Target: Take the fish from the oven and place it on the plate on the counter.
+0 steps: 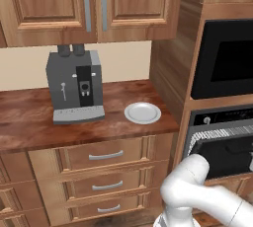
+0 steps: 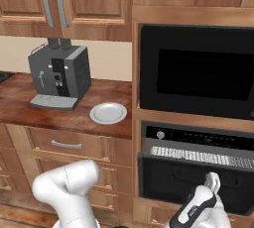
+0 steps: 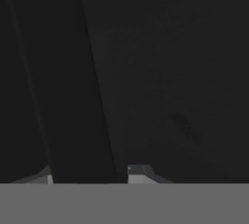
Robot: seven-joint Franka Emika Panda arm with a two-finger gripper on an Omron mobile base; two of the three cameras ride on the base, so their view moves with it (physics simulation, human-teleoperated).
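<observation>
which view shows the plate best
The left base view: the plate sits near the middle, whole on the counter. The right base view shows it too, slightly smaller. The hand view faces dark surfaces.

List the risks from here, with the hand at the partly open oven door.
1. The oven door is only partly open and the gripper sits at its handle; reaching in now could strike the door or the wire rack.
2. The hand view is nearly black, with only the door and its dark handle in view, so the fish is hard to locate and a grasp might miss.
3. The plate lies near the counter edge; a careless placement might nudge it off.
</observation>
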